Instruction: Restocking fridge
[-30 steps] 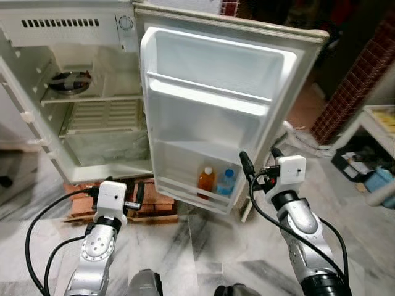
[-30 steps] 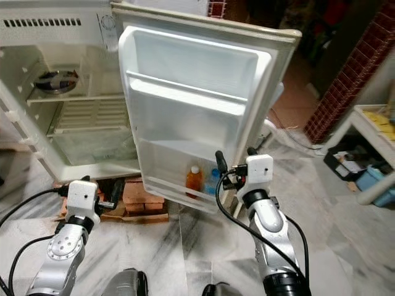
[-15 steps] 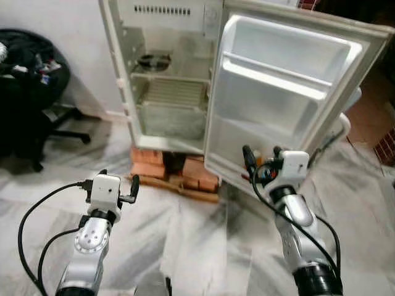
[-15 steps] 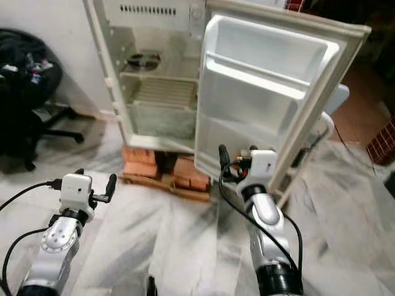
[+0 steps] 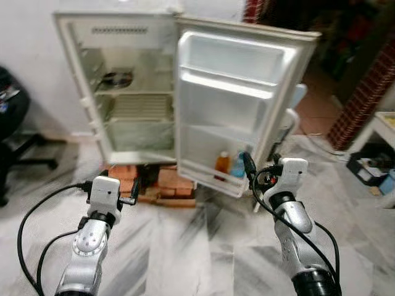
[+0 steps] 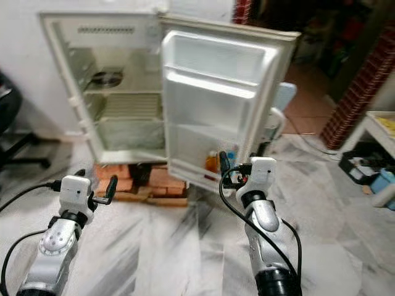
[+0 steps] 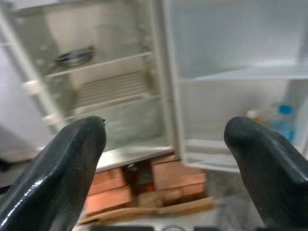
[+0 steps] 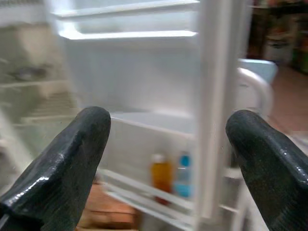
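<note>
**Open fridge ahead, both grippers empty**

Standing on the marble floor (image 5: 203,246), facing a small white fridge (image 5: 117,92) with its door (image 5: 237,92) swung wide open. Raised on a stack of red bricks (image 5: 163,185).

Left gripper (image 5: 120,192) held up low in front, fingers spread apart, nothing between them. Straight beyond it, the fridge body: a dark round pan (image 7: 72,56) on the upper shelf (image 7: 98,65), further in and higher than the fingertips. Bricks just below the fridge, beyond the fingers.

Right gripper (image 5: 260,165) also raised, fingers parted, holding nothing. Right past its fingers, the lowest door shelf (image 8: 159,187), with an orange bottle (image 8: 160,174) and a blue bottle (image 8: 183,174) standing upright side by side, touching or nearly so. Not in contact with the gripper; some gap between fingertips and the door.

Off to the outer side of the right gripper, a white table (image 5: 379,126) and a brick wall (image 5: 364,86).
</note>
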Motion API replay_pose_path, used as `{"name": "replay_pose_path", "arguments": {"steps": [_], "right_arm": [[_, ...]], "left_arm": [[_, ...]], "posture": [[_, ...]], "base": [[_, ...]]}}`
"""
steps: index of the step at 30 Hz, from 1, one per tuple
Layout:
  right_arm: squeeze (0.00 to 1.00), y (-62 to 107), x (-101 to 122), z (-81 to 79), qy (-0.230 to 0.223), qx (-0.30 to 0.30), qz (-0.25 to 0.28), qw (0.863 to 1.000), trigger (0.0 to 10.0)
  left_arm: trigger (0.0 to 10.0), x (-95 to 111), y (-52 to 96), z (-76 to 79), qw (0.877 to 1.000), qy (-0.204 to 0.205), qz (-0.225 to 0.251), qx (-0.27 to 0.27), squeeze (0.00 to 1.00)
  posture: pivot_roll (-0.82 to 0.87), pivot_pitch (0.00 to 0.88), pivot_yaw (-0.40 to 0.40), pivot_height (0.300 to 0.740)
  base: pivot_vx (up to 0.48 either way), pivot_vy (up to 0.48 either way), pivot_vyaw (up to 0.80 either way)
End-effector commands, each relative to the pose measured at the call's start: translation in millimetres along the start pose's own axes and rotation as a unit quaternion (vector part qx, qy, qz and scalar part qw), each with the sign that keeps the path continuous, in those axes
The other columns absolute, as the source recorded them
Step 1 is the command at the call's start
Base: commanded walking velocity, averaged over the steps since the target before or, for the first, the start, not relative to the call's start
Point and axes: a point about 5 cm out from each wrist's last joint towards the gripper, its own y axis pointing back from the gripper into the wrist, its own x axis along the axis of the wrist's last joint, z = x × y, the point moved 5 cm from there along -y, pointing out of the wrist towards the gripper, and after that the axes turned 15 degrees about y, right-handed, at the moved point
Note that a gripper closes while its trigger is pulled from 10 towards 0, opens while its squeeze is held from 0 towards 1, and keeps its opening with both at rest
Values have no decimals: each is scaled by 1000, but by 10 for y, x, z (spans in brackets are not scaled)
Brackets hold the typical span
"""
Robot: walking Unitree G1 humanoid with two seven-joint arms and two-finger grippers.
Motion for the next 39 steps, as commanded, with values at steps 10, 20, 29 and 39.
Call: {"name": "replay_pose_path", "arguments": {"steps": [10, 20, 29, 39], "right_arm": [[0, 4, -47, -219, 11, 40, -3, 999, 10000], [0, -53, 63, -139, 12, 40, 26, 999, 10000], [0, -51, 72, -213, 32, 58, 36, 997, 10000], [0, -74, 110, -238, 33, 61, 48, 996, 10000]], "left_arm": [[10000, 7, 8, -72, 1000, -10, 1, 9, 0], [10000, -25, -6, -40, 1000, -16, -4, 7, 0], [10000, -66, 1, 6, 1000, -17, -9, 10, 0], [10000, -104, 28, -7, 1000, -19, -14, 17, 0]], "posture": [[33, 0, -10, 740], [38, 0, -17, 740], [40, 0, -20, 740], [49, 0, -25, 740]], "base": [[380, -289, 0], [365, -309, 503], [70, -415, 104], [0, -442, 387]]}}
